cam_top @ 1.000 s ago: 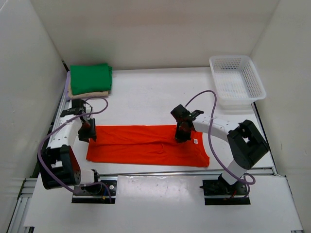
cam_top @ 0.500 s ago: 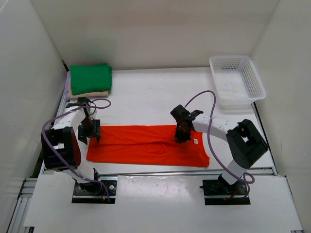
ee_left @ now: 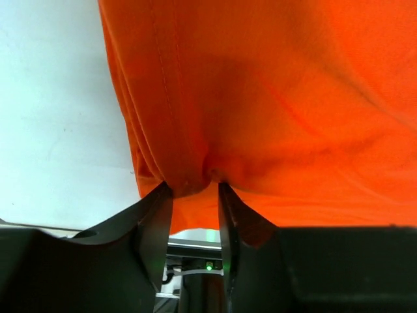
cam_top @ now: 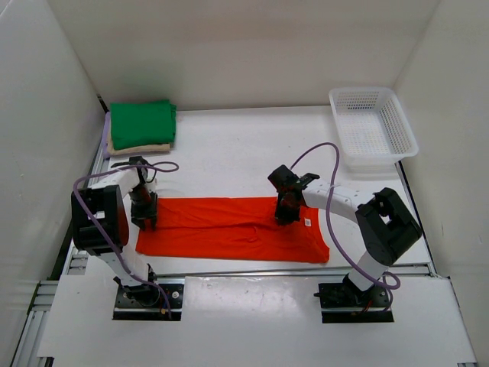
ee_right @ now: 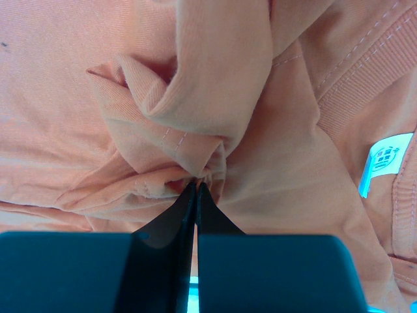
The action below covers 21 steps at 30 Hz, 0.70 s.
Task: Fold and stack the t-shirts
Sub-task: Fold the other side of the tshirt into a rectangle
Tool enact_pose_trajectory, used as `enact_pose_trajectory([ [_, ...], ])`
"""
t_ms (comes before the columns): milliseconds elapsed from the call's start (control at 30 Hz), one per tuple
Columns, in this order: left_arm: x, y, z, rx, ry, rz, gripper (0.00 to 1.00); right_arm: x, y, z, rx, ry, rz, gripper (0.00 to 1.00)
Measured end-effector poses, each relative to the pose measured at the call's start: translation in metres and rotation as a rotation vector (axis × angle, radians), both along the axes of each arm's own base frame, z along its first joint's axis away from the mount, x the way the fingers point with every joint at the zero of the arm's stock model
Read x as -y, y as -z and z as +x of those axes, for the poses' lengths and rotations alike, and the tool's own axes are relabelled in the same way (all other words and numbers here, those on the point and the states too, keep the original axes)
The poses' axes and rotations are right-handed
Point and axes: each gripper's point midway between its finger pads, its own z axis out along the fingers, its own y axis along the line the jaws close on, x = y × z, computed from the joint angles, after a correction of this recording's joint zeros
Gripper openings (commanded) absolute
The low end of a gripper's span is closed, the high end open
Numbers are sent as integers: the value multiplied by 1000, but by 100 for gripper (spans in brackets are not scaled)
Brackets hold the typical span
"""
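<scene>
With the arm [cam_top: 98, 218] swung in, the left jaws are now closing on the hem of the orange-red t-shirt [cam_top: 229, 229], which lies flat on the bench [cam_top: 229, 145] between both pairs. The right jaws stay clamped on cloth beside its collar label [ee_right: 386, 160]. Next fold looks ready.

One scrap of print faces you here: a small pale neck label [ee_right: 389, 160] sewn just inside the ribbed collar of the orange-red t-shirt [ee_right: 78, 78]. The right wrist camera shows a few dark marks on it, set in short rows, but they are too small and blurred for you to read. From the top camera the label [cam_top: 308, 222] is only a white speck on the cloth. You can read no other word, number or brand mark.
</scene>
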Motion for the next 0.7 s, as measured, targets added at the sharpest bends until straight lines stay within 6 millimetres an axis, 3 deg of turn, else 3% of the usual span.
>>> enact_pose_trajectory([
  [167,0,1,2,6,-1,1,28,0,0,0,3,-4,-3,0],
  [200,0,1,3,9,0,1,21,1,0,0,3,-6,-4,0],
  [300,-1,1,5,20,0,7,10,1,1,0,3,-9,-7,0],
  [533,-7,-2,11,37,1,37,10,2,2,1,6,-10,-16,0],
  [700,-15,-28,52,157,-1,69,10,5,-10,18,50,3,-34,0],
])
